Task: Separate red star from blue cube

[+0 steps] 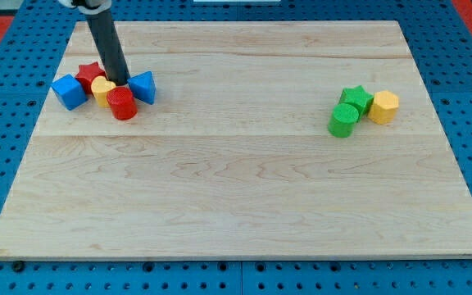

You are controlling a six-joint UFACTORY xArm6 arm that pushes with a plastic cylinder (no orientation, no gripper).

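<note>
The red star point(89, 75) lies near the view's top left, touching the blue cube point(69, 91) on its left. A yellow heart point(102, 88) and a red cylinder point(123, 104) crowd against the star's lower right. A blue triangular block point(143, 87) sits just right of them. My tip point(123, 82) stands between the red star and the blue triangular block, just above the red cylinder, with the rod rising to the top edge.
A green star point(356, 98), a green cylinder point(343, 120) and a yellow hexagonal block point(383, 106) cluster at the view's right. The wooden board point(244, 180) is ringed by a blue perforated table.
</note>
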